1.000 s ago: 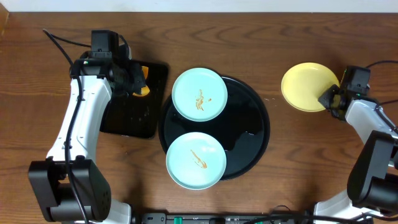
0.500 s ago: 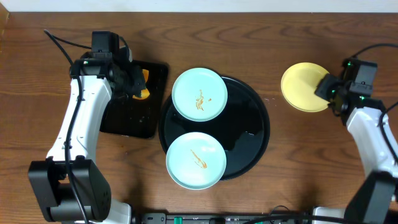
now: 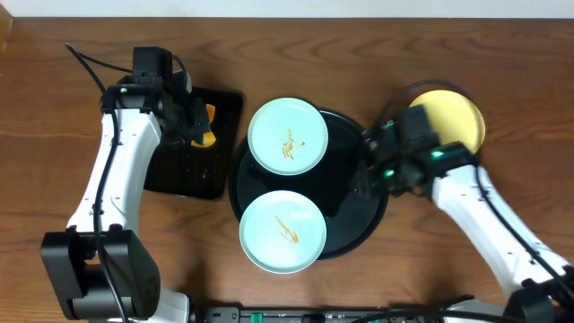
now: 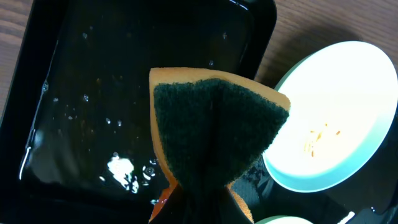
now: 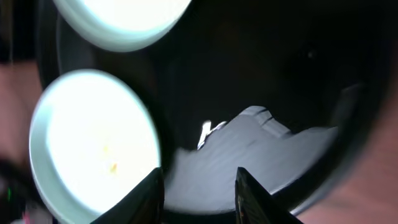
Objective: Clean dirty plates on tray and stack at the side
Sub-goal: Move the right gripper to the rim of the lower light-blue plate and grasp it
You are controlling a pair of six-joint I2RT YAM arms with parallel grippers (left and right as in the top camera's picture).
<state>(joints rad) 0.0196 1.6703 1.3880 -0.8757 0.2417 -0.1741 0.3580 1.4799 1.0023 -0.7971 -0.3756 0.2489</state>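
left jaws clenched on sponge | right jaws parted over tray | yellow plate outside

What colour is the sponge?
The sponge has a dark green scouring face over an orange-yellow body, clearest in the left wrist view.

Brown wood tbl, pale wall behind

Robot test bench, lab-type setting: a left arm and right arm are mounted at a wood-grain table; black cable is seen trailing loose.
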